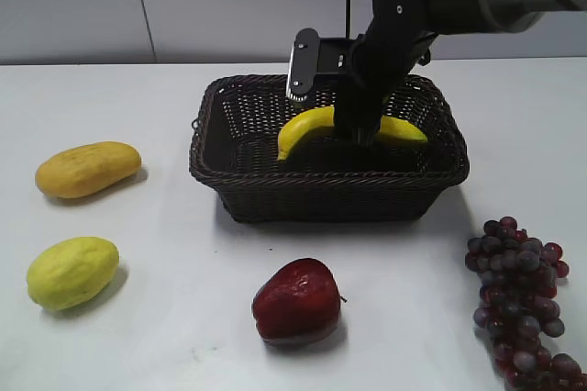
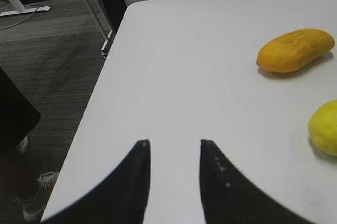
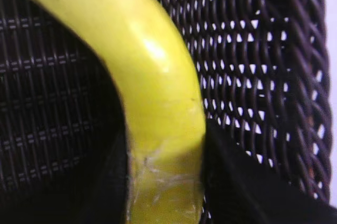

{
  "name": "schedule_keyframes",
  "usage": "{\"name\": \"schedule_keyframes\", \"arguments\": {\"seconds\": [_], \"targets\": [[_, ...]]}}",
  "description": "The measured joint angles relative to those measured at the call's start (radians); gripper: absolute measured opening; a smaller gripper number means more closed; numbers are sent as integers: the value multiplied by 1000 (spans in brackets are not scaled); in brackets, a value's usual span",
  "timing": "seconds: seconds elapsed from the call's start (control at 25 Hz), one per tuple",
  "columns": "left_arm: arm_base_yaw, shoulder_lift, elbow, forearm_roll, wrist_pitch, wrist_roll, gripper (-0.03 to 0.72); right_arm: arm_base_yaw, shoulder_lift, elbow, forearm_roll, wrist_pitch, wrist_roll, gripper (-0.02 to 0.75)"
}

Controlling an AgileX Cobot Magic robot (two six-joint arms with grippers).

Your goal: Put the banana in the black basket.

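Note:
The banana (image 1: 307, 127) is long, curved and bright yellow, and it sits inside the black basket (image 1: 321, 191) at the table's middle. My right gripper (image 1: 359, 132) reaches down into the basket and is shut on the banana's middle. In the right wrist view the banana (image 3: 152, 77) runs between both fingers (image 3: 164, 182), with the basket's woven wall (image 3: 263, 50) behind it. I cannot tell whether the banana touches the basket floor. My left gripper (image 2: 174, 148) is open and empty over bare table near its left edge.
An orange-yellow oval fruit (image 1: 88, 169) and a yellow-green oval fruit (image 1: 71, 272) lie at the left; both also show in the left wrist view (image 2: 295, 50) (image 2: 324, 128). A red apple (image 1: 297, 303) lies in front of the basket. Purple grapes (image 1: 523, 304) lie front right.

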Motion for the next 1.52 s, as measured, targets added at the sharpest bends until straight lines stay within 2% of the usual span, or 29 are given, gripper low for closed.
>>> {"name": "schedule_keyframes", "arguments": {"seconds": [0.12,0.16,0.32,0.4,0.52,0.76,0.92,1.0,1.16,1.36,1.52], "targets": [[0,0,0,0,0,0,237,0,7,0,0,-5,0,323],[0,0,0,0,0,0,237,0,7,0,0,-5,0,357],[0,0,0,0,0,0,234,0,7,0,-8,-3,0,614],[0,0,0,0,0,0,233,0,7,0,-10,7,1,660],[0,0,0,0,0,0,233,0,-2,-32,-17,65,61,667],[0,0,0,0,0,0,233,-4,-107,-205,-100,336,242,643],[0,0,0,0,0,0,233,-44,-173,-302,-127,483,355,625],[0,0,0,0,0,0,232,-93,-197,-321,-128,542,405,619],[0,0,0,0,0,0,232,-250,-214,-328,-110,625,526,603],[0,0,0,0,0,0,232,-459,-214,-268,22,636,696,594],[0,0,0,0,0,0,232,-528,-251,-137,37,635,771,594]]}}
